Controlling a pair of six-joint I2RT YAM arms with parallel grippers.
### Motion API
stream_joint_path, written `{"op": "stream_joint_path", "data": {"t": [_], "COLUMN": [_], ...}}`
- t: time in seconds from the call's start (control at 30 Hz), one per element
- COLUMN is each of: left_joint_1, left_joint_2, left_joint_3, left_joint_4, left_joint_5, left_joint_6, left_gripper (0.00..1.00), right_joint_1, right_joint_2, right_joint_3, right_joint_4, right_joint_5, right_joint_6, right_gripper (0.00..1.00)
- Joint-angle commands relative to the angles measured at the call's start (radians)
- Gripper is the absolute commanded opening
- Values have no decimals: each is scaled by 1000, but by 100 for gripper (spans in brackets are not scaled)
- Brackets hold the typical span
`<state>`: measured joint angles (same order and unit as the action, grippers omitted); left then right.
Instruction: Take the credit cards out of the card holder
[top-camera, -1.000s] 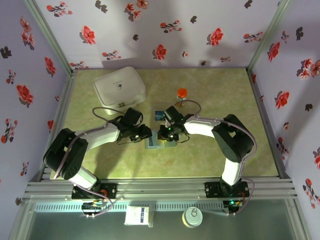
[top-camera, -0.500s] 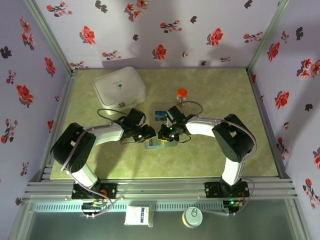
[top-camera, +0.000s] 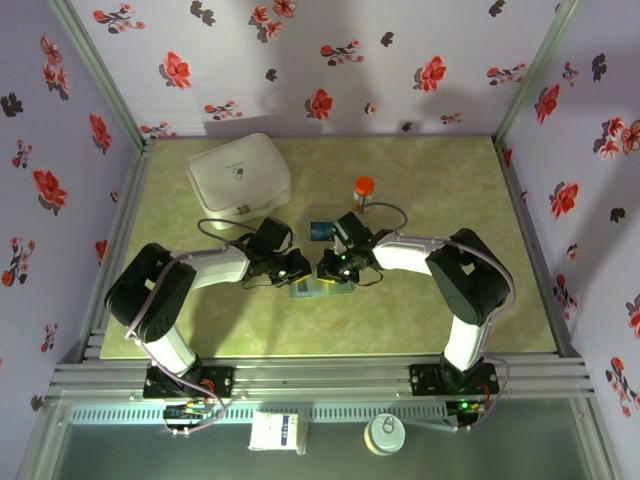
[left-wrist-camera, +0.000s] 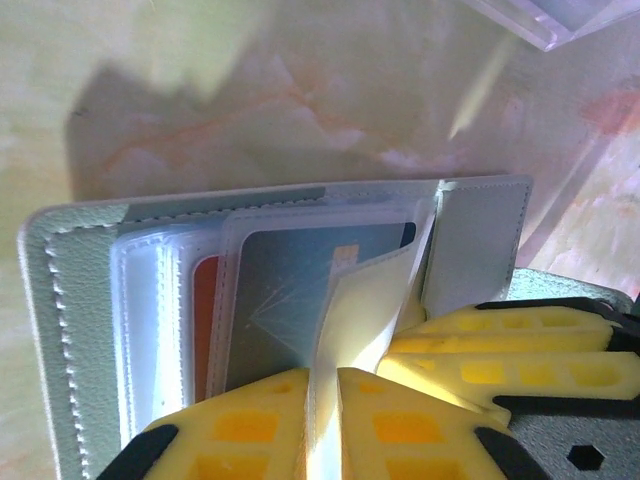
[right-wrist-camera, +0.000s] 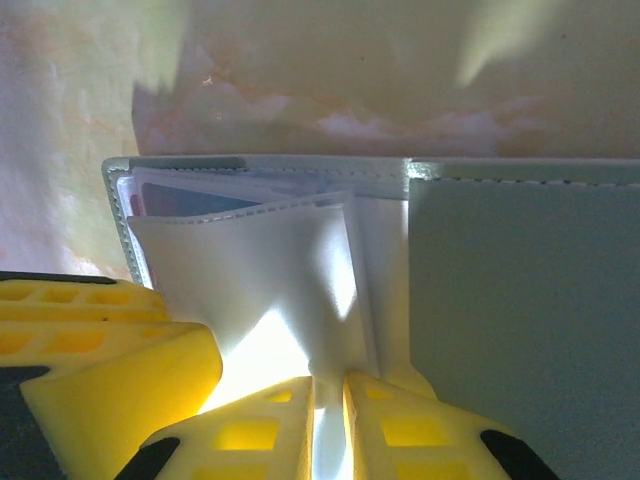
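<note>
— So, where are we?
— At the middle of the table (top-camera: 450, 300), our left gripper (left-wrist-camera: 322, 400) and right gripper (right-wrist-camera: 328, 410) each have slightly open fingers around a clear pocket leaf of the open card holder (left-wrist-camera: 80, 300).
— And the credit cards (left-wrist-camera: 260, 300)?
— A grey-blue card (left-wrist-camera: 290, 290) and a red card (left-wrist-camera: 205, 320) sit sleeved. One blue card (top-camera: 320, 230) lies at the holder's twelve o'clock, seemingly out. We judge most work remains.

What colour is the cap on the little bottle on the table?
Orange. The bottle cap shows best in the top external view.
</note>
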<state>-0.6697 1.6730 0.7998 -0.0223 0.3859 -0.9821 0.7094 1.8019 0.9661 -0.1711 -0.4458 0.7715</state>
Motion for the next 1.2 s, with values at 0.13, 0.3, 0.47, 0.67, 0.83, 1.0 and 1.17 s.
{"op": "stream_joint_path", "data": {"t": [0.13, 0.3, 0.47, 0.67, 0.83, 1.0, 1.17], "left_joint_1": [-8, -20, -40, -66, -79, -88, -88], "left_joint_2": [9, 14, 51, 121, 177, 211, 223], "left_joint_3": [29, 70, 122, 186, 227, 270, 326], "left_joint_4": [15, -10, -19, -25, -24, -30, -55], "left_joint_5": [27, 32, 45, 54, 64, 79, 87], "left_joint_6": [-20, -12, -11, -6, -6, -3, 9], "left_gripper": [17, 21, 24, 19, 19, 25, 31], "right_joint_1": [-19, -48, -78, -101, -114, -120, -123], "right_joint_2": [-94, -170, -244, -311, -350, -377, -396], "right_joint_3": [-35, -50, -69, -100, -126, -139, -138], "right_joint_4": [-39, -86, -132, -162, -176, -193, -206], "right_joint_5": [42, 70, 93, 115, 131, 143, 149], "right_joint_6": [16, -3, -24, -34, -38, -43, -47], "right_gripper": [21, 22, 22, 23, 23, 24, 25]}}
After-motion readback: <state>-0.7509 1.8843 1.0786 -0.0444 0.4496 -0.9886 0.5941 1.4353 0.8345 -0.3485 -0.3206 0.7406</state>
